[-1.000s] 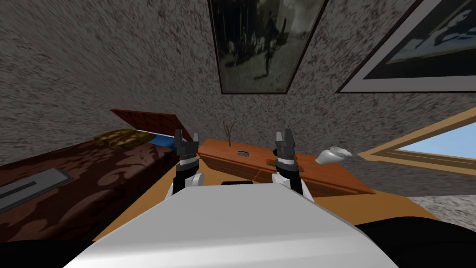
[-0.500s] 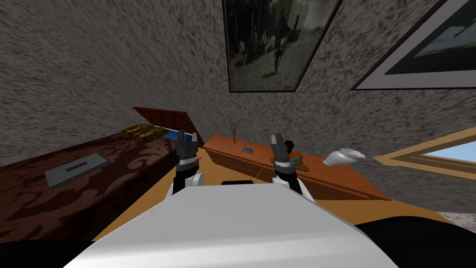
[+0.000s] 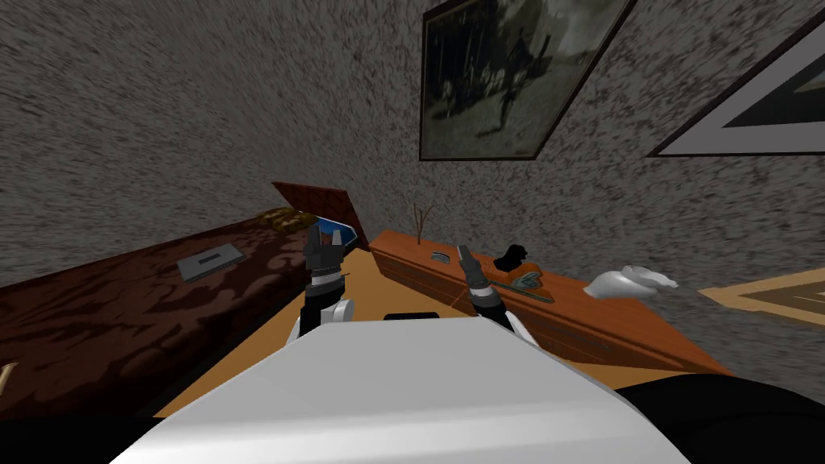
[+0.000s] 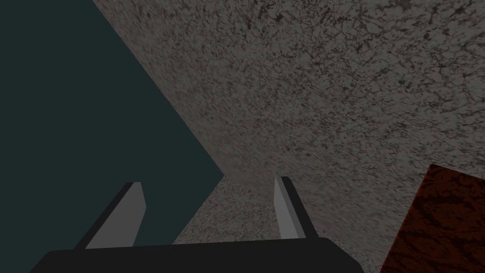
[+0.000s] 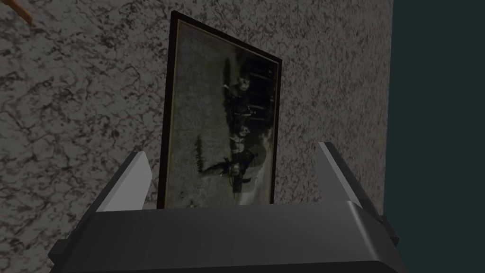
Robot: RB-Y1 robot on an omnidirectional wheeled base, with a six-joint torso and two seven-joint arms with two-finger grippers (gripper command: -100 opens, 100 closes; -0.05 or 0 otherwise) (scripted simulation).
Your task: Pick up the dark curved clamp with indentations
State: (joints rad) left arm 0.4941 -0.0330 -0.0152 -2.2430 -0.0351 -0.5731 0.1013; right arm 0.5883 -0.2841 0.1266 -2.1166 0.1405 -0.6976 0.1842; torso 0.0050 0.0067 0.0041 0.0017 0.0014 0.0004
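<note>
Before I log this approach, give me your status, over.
Left gripper open, right gripper open, both empty. Dark curved clamp sits on orange dresser, beyond right gripper, untouched. Teal flat item lies close beside it.

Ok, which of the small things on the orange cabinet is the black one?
The curved clamp, next to the teal piece on the cabinet; the grey bit, white lump and brown twig are all lighter.

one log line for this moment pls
stage: pre-grasp | left gripper: open, empty | right gripper: open, empty, apart from dark clamp | dark clamp: lying on wooden dresser, ungrasped
</note>
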